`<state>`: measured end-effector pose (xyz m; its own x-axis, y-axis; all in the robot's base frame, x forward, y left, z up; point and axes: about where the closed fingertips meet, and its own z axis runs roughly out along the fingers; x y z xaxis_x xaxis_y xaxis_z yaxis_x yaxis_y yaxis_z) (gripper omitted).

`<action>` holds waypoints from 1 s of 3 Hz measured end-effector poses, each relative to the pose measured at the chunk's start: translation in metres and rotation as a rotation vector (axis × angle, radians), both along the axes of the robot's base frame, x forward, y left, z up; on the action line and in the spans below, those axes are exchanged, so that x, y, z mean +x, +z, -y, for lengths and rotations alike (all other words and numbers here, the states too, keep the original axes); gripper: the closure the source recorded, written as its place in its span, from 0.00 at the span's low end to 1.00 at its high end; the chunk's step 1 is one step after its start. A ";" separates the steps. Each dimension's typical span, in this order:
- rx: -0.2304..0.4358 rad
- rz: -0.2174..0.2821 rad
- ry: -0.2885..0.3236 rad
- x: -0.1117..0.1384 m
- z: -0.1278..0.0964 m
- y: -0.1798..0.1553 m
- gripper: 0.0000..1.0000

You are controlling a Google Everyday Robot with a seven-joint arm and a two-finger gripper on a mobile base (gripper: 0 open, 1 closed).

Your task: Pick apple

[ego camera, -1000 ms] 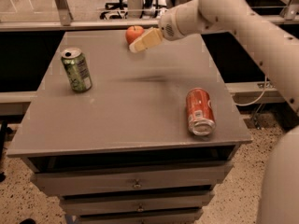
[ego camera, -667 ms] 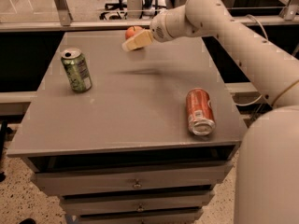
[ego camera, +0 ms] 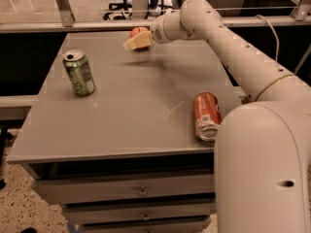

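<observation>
gripper (ego camera: pixel 138 42) at apple (ego camera: pixel 137 31), far edge | green can (ego camera: pixel 79 73) well left | red can (ego camera: pixel 206 115) lying front-right | tabletop (ego camera: pixel 141 106) between open

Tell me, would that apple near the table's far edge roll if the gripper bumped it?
Likely yes: the apple looks round and smooth, so a bump from the gripper, just in front of it, could set it rolling. It sits near the table's far edge, so it might fall off. It looks firm, probably not easily squashed.
</observation>
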<state>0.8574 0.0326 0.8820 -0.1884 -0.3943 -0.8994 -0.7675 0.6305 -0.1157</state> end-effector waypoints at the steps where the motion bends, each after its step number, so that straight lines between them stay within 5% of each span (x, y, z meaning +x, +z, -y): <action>1: -0.010 0.003 -0.028 0.019 0.003 -0.009 0.00; 2: -0.019 -0.003 -0.035 0.031 -0.001 -0.017 0.00; 3: -0.036 0.000 -0.036 0.040 -0.002 -0.022 0.18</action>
<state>0.8971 0.0346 0.8604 -0.2033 -0.4199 -0.8845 -0.7448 0.6527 -0.1387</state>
